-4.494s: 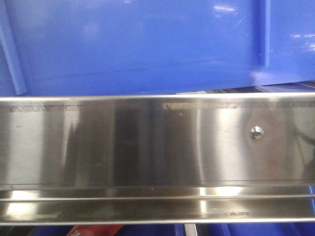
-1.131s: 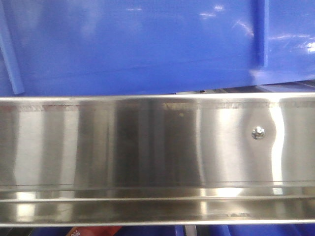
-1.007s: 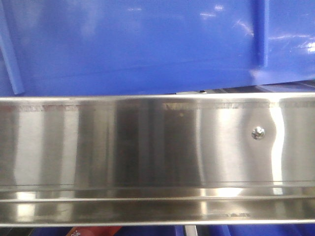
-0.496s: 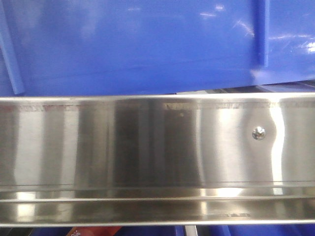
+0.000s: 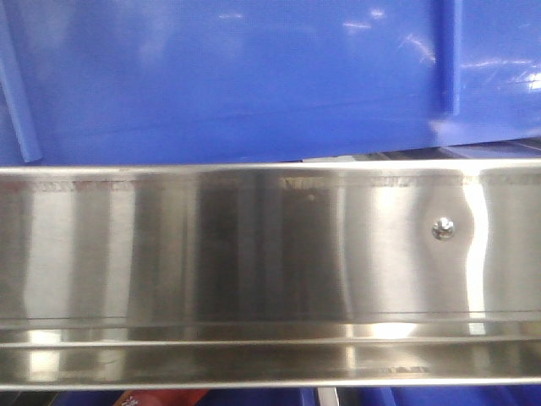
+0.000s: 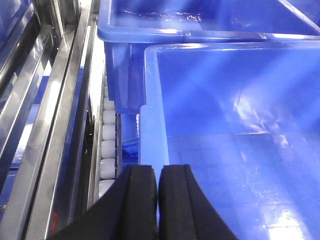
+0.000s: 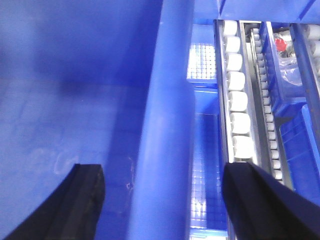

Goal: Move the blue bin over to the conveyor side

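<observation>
**Front view.** The blue bin is filling the upper half of the frame, with a thin rib showing at its left and another at its right. Below it, the stainless-steel rail is spanning the full width. A screw is sitting toward the rail's right end.

**Left wrist view.** Steel rails are running from near to far at the left, and a row of white rollers is lying just beside them. The blue bin is occupying the centre and right, and a second blue bin is standing just beyond it. The left gripper is pointing forward over the bin's left rim, its fingers slightly apart.

**Right wrist view.** The bin's interior is lying at the left, and its thick rim is running near to far through the centre. The right gripper is hanging spread wide and straddling that rim, one finger inside the bin and the other outside. Farther right, more white rollers are lining a track. Beyond them, small blue bins are sitting, the far one holding a red item.
</observation>
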